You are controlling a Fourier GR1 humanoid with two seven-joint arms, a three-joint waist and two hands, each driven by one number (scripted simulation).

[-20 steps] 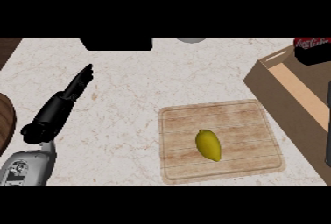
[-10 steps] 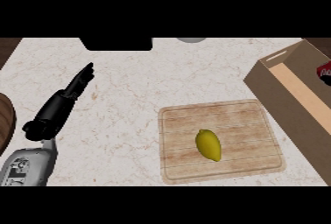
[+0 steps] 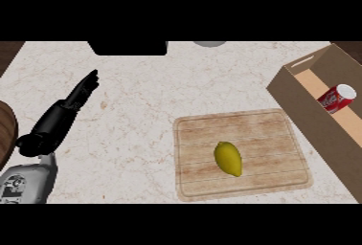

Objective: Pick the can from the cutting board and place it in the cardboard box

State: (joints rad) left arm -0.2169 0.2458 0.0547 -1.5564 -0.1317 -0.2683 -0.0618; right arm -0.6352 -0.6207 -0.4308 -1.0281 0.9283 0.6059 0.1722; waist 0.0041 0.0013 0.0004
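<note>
A red can with a white top lies tilted inside the cardboard box at the right edge. The wooden cutting board lies right of centre with only a yellow lemon on it. My left hand rests open on the counter at the left, fingers straight and pointing up-right, far from the board and the box. My right hand does not show in this view.
A black object sits at the counter's far edge, with a grey round thing beside it. A dark wooden surface borders the counter at the left. Marbled counter top lies between the left hand and the board.
The can has gone from the view's top right corner down into the box and now lies there alone. The left hand has not moved.
</note>
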